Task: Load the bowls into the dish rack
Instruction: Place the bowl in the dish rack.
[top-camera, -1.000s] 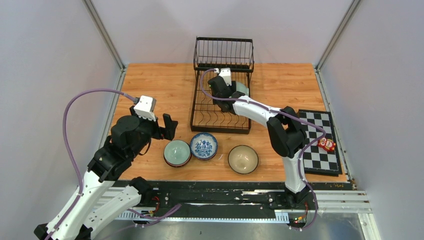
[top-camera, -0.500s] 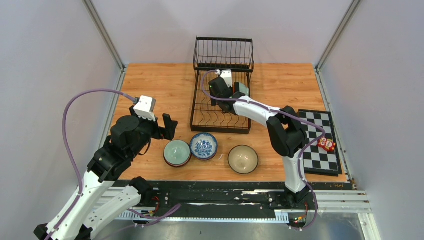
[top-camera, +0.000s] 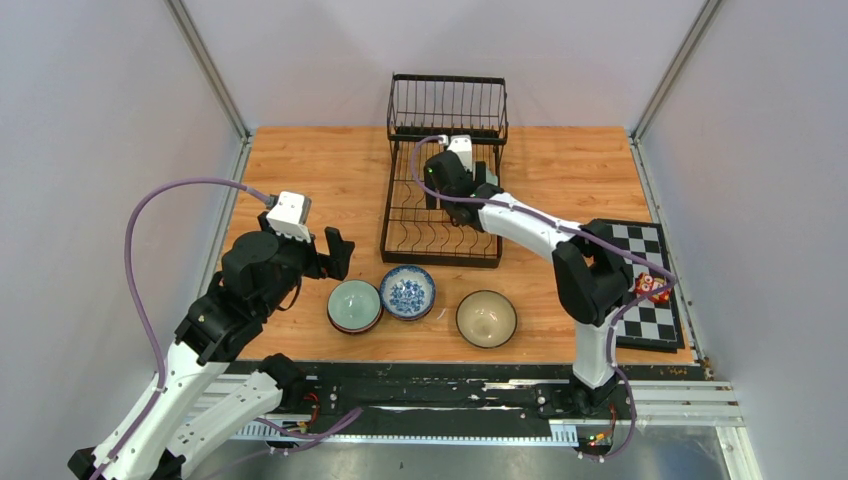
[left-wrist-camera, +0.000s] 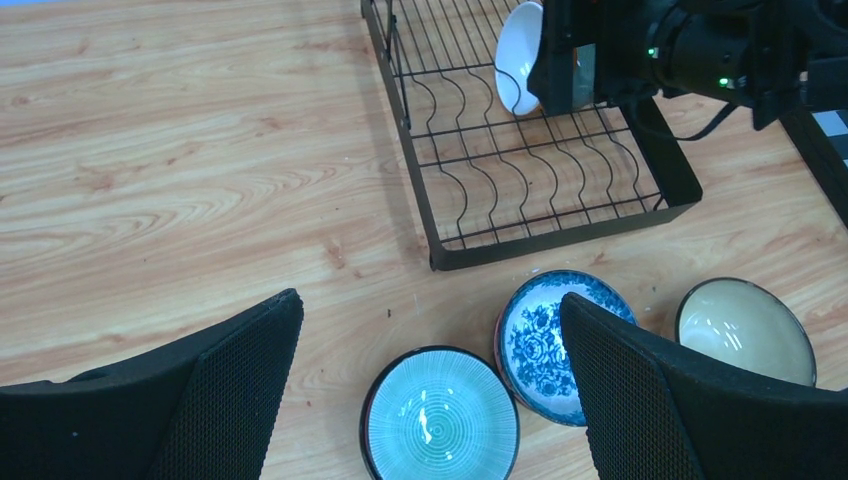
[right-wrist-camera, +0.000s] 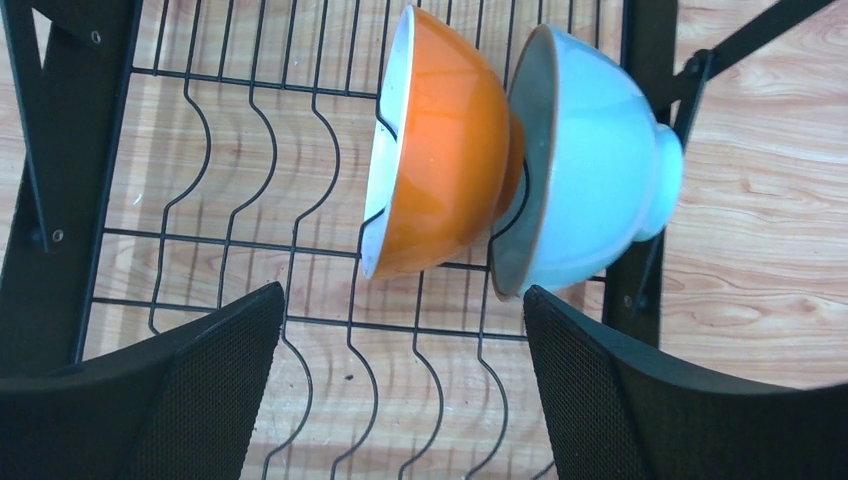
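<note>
- Top view: the right arm reaches across the dish rack (top-camera: 441, 205) and its wrist covers the bowls loaded there. They barely show from above.
- Right wrist view fills that in. An orange bowl (right-wrist-camera: 440, 150) with a white inside and a pale blue-green bowl (right-wrist-camera: 590, 160) stand on edge in the wavy slots of the base tier.
- The orange one's foot sits in the mouth of the pale one and looks to be touching it. The pale one is right by the rack's side rail.
- Right gripper (right-wrist-camera: 402, 295): fingers spread wide and holding nothing, with both bowls just past the tips.
- Left wrist view catches the orange bowl's white inside, half hidden behind the right gripper's black body. Only a small patch of the pale bowl is visible there.
- Left gripper (left-wrist-camera: 430, 303): fingers spread wide and empty, hanging above the table (top-camera: 300, 180) near the front bowls.
- Three bowls lie on the table, mouths up, in front of the rack: a teal bowl (top-camera: 354, 304), a blue-and-white bowl (top-camera: 407, 291) and a cream bowl (top-camera: 486, 318).
- The teal and blue-and-white bowls touch or overlap, and the cream one sits apart to the right.
- The left wrist view shows the blue-and-white bowl's reddish outside, which the top view misses.
- The basket tier (top-camera: 447, 105) at the far end of the rack looks unloaded.
- A checkered board (top-camera: 640, 290) lies right of the rack, partly under the right arm's elbow. A small red thing (top-camera: 653, 288) sits on it, too small to make out.
- A purple cable (top-camera: 150, 200) loops off the left arm.
</note>
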